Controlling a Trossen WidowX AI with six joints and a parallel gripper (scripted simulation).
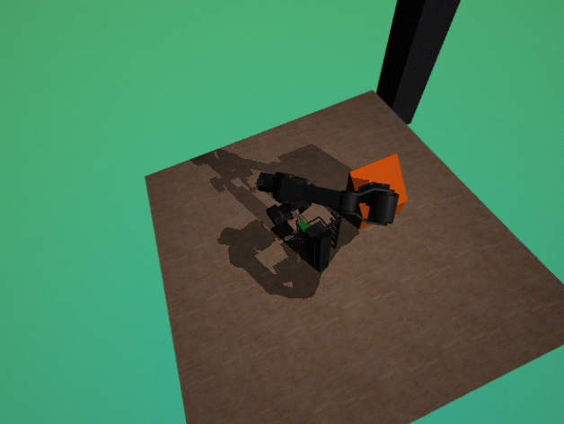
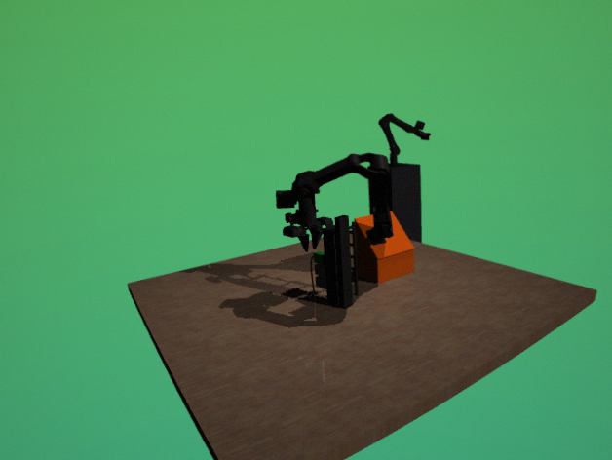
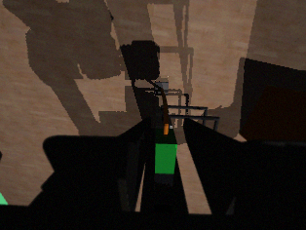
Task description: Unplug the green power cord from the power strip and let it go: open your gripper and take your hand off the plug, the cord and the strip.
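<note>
The green plug (image 1: 303, 225) (image 2: 319, 256) (image 3: 166, 158) sits at the side of the dark upright block (image 1: 317, 252) (image 2: 343, 267), which looks like the power strip with its stand; the two are hard to tell apart. A thin brown cord (image 2: 312, 277) (image 3: 165, 102) leaves the plug and hangs down toward the table. My gripper (image 2: 310, 249) (image 3: 167, 122) is partly open and empty, its fingers pointing down. In the exterior view the fingertips are just above and beside the plug. In the wrist view the plug shows between the two fingers, below them. Prong contact is hidden.
A black rack with rungs (image 1: 338, 232) (image 2: 356, 261) stands beside the block. An orange house-shaped base (image 1: 380, 172) (image 2: 396, 264) stands under my arm. A dark pillar (image 1: 405, 58) (image 2: 406, 198) rises behind the table (image 1: 365, 341) (image 2: 370, 356), with another arm (image 2: 391, 134) on it.
</note>
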